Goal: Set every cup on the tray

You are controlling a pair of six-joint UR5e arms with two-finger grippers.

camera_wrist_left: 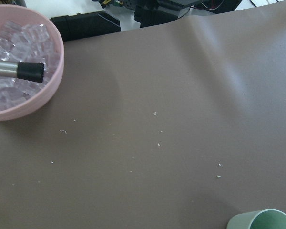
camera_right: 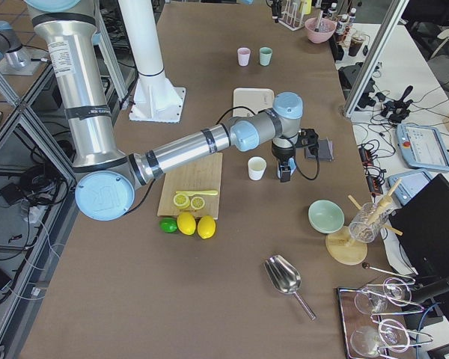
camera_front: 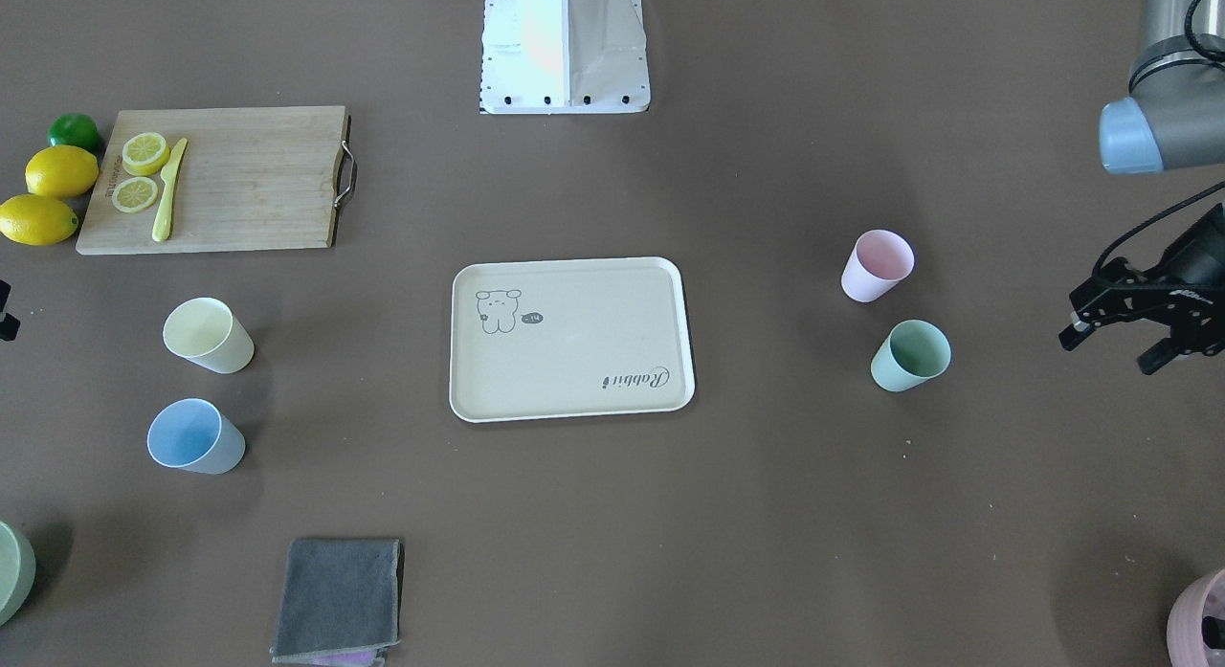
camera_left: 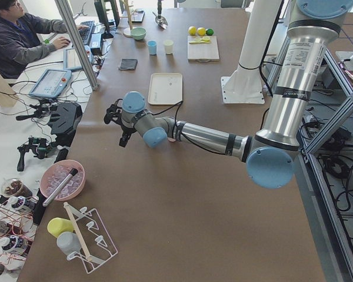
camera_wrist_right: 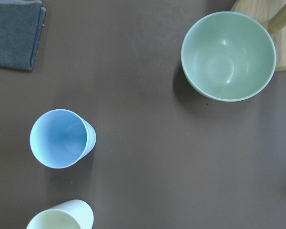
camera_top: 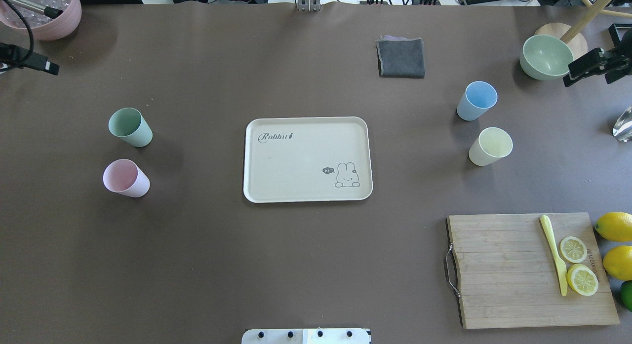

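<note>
Four small handleless cups stand upright on a brown matte table [camera_top: 197, 265], all of them off the tray. Each is a smooth, matte tumbler, round and wider at the open rim than at the base. The mint green cup [camera_top: 130, 127] and the pink cup [camera_top: 126, 178] stand near each other on the robot's left. The light blue cup [camera_top: 476, 100] and the pale yellow cup [camera_top: 490, 146] stand near each other on its right. Between the two pairs, well apart from both, lies the tray [camera_top: 276, 159]. It is flat, cream and rectangular, with rounded corners, a low raised rim, a cartoon rabbit drawing and the word "Rabbit" in script. The left gripper [camera_front: 1110, 353] hangs over the table beyond the mint green cup, fingers spread, gripping nothing. The right gripper [camera_top: 590, 81] hovers beside a round pale-green bowl [camera_top: 545, 57], fingers likewise spread. A folded grey cloth [camera_top: 401, 57] lies near the blue cup, and a wooden cutting board [camera_top: 503, 270] with a metal handle lies nearer the robot
</note>
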